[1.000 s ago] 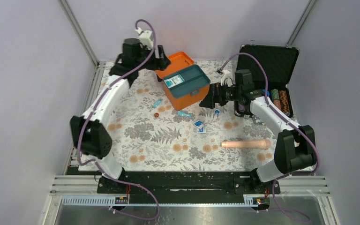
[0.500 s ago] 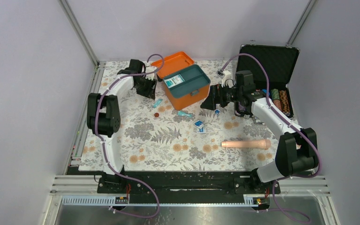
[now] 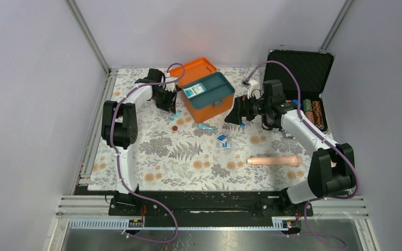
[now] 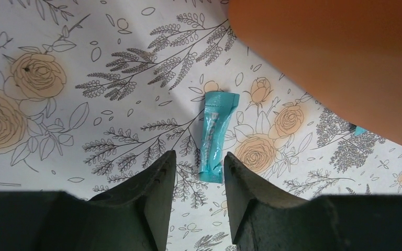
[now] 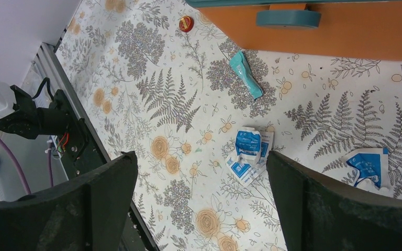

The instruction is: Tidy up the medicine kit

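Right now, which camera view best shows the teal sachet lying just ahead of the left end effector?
The left wrist view: the teal sachet lies whole and sharp just ahead of the left end effector. The top external view shows only a small teal sliver beside the orange box. The right wrist view misses it.

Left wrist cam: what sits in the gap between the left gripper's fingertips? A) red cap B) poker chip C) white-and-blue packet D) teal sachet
D: the near end of a teal sachet lies flat on the floral cloth in the gap at the left gripper, whose jaws stand apart and clear of it, beside the orange box.
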